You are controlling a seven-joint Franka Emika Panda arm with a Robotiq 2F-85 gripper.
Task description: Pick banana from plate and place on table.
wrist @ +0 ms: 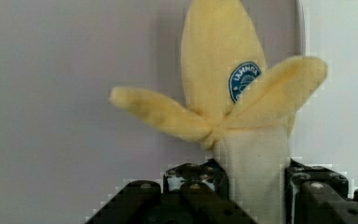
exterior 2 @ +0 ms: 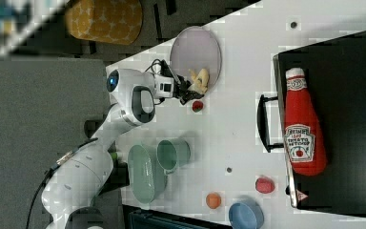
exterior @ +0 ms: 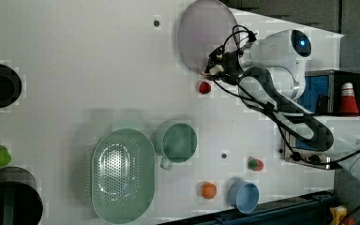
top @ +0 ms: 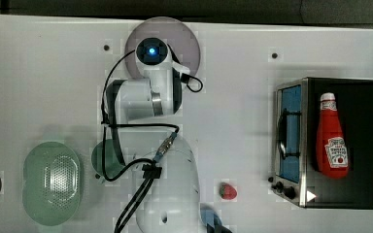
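The fingers (wrist: pixel 254 186) are clenched on the banana (wrist: pixel 233 116), gripping its pale peeled end from both sides, with the yellow skin lobes splayed out beyond them and a small round blue sticker showing on one lobe. In the right view the banana (exterior 2: pixel 200 79) sits at the edge of the plate (exterior 2: pixel 193 47), on the side nearest the small red strawberry (exterior 2: pixel 198 106), and the black gripper (exterior 2: pixel 187 90) reaches it from the arm (exterior 2: pixel 136 98) side. I cannot tell whether the banana is resting on the plate or is lifted off it.

The plate (exterior: pixel 204 33) lies flat on the white worktop (exterior: pixel 75 47), close to one long edge. In the left view the gripper (exterior: pixel 214 65) hangs over the plate's rim, and the strawberry (exterior: pixel 205 87) lies on the worktop just beside the plate. The teal cup (exterior: pixel 179 142) and the pale green strainer (exterior: pixel 122 174) stand side by side, well apart from the plate. Further from the plate again are an orange ball (exterior: pixel 208 190), a blue bowl (exterior: pixel 243 196) and a red and green fruit (exterior: pixel 256 164).

In the top view the arm (top: pixel 153 63) covers much of the plate (top: pixel 189 41). Well off from the plate stands a toaster oven (top: pixel 330 141) with a red ketchup bottle (top: pixel 331 138) lying on top of it.
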